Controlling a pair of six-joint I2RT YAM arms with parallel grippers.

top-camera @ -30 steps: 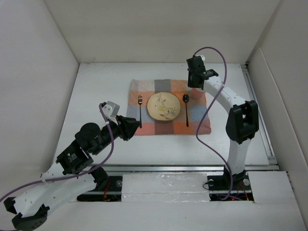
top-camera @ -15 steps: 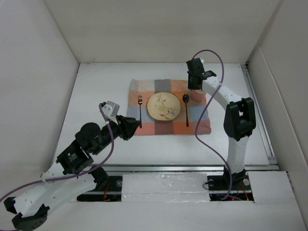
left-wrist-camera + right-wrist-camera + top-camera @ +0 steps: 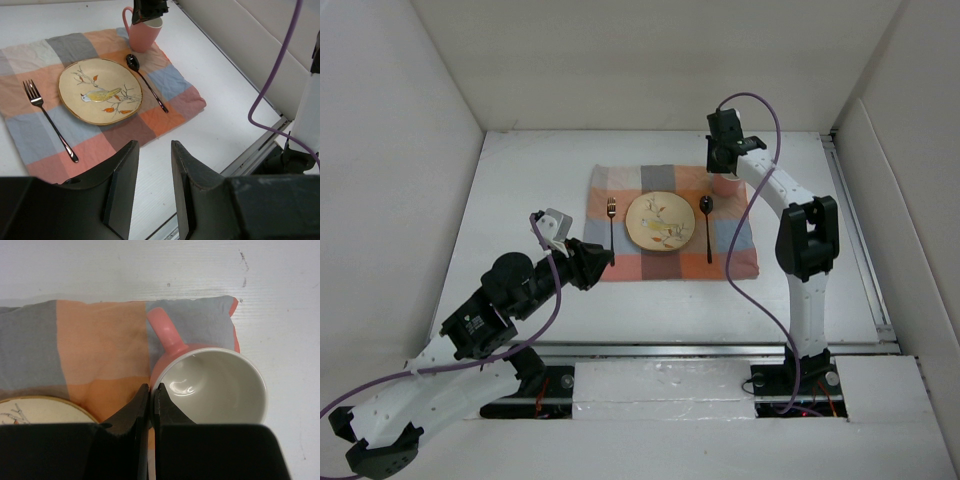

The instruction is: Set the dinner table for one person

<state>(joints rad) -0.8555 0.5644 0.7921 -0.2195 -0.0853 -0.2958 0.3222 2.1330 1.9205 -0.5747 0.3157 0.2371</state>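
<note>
The white tabletop (image 3: 520, 200) spreads beneath both arms. Its checked placemat (image 3: 720, 250) lies just ahead of the left end effector (image 3: 154, 147), which hangs released and empty. The plate (image 3: 660, 221) sits nearer and left of the right end effector (image 3: 148, 388). That one is clenched on the pink mug (image 3: 215, 385) at its rim beside the handle, over the cloth's far right corner. My advice is to seat the mug level, clear of the spoon (image 3: 707, 225), then let go and lift straight up. The fork (image 3: 612, 225) needs nothing.

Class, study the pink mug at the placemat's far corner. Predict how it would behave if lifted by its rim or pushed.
The pink mug looks like glazed ceramic, so probably rigid, heavy and chippable. Its glossy inside suggests a slippery rim grip. Upright on the soft placemat, it would likely drag the cloth or tip rather than slide.
</note>
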